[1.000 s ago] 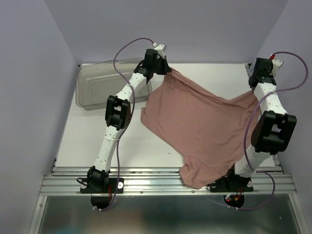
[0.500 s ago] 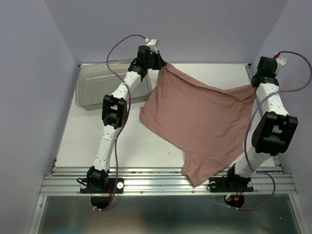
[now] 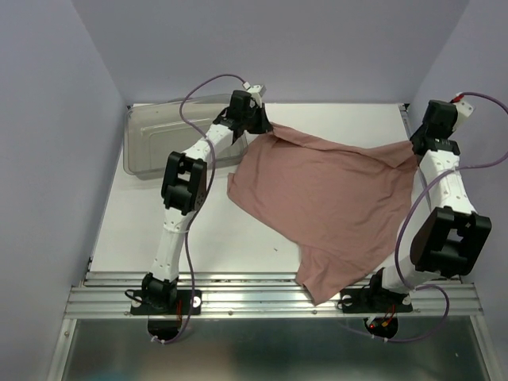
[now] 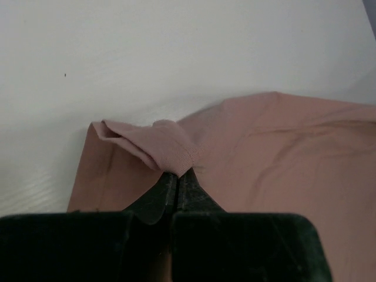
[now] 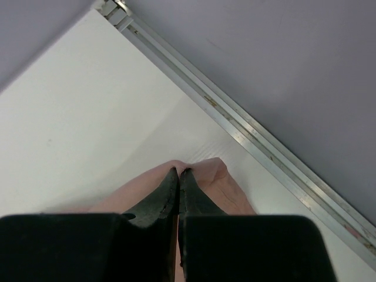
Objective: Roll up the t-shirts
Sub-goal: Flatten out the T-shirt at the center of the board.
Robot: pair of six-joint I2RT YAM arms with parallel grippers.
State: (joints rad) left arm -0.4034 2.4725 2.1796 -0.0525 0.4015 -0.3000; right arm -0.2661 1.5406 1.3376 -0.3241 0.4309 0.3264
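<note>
Top external: left tool (image 3: 267, 127) and right tool (image 3: 417, 148) pinch t-shirt (image 3: 333, 206) corners.

Clear bin (image 3: 151, 147) (far left), white table (image 3: 135, 230)

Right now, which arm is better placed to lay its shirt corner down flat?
Left, probably: the left gripper pinches the t-shirt close above bare table; the right gripper pinches its corner beside the edge rail.

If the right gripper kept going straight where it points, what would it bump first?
Past the t-shirt it pinches, the right gripper would probably pass over the metal rail and hit the grey side wall.
</note>
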